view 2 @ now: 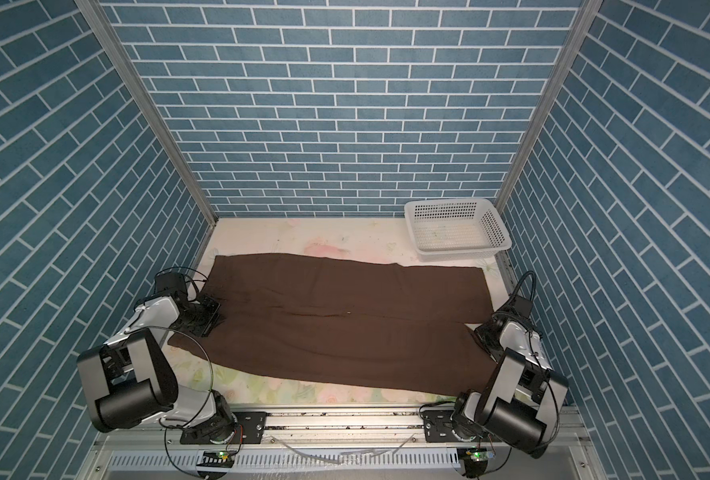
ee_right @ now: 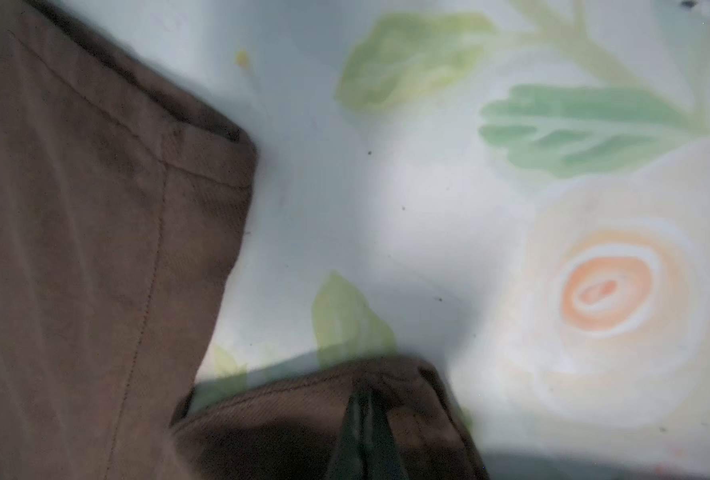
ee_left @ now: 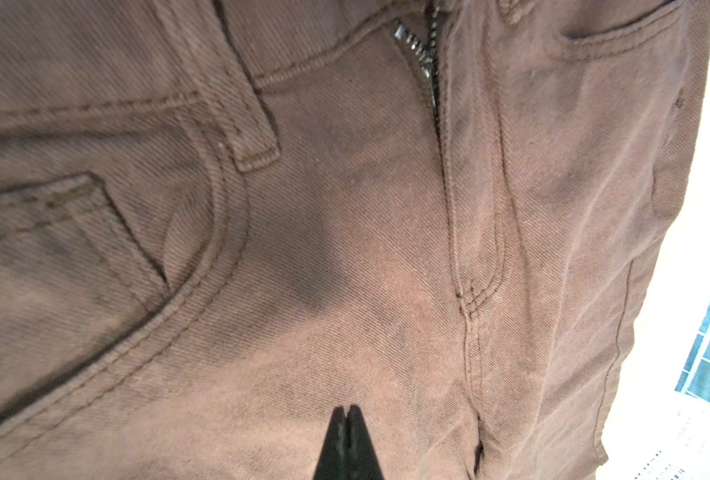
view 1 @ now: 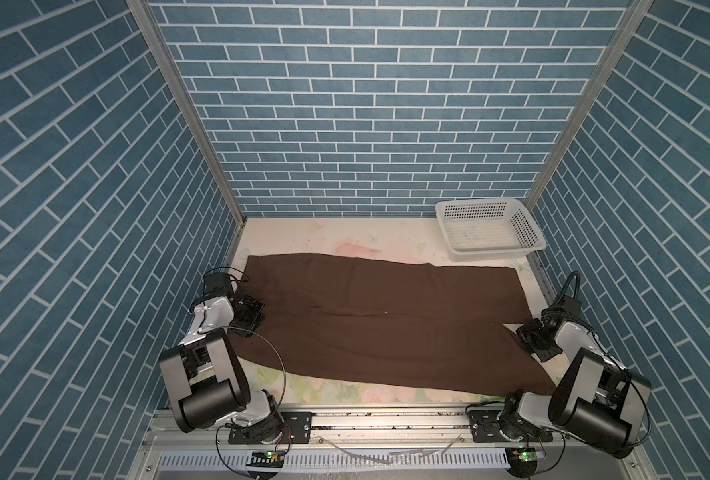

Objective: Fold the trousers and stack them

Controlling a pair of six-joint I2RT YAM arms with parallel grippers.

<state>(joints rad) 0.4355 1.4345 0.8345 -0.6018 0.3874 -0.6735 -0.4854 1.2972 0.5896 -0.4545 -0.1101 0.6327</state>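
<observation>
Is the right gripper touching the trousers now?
Touching. In the right wrist view the right gripper has its jaws shut on the hem of the trousers, and the cloth bunches around the tips.

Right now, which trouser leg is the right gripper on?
The near leg, toward the robot's base: the right gripper is shut on its hem. The far leg, ending by the basket, lies flat, untouched.
</observation>
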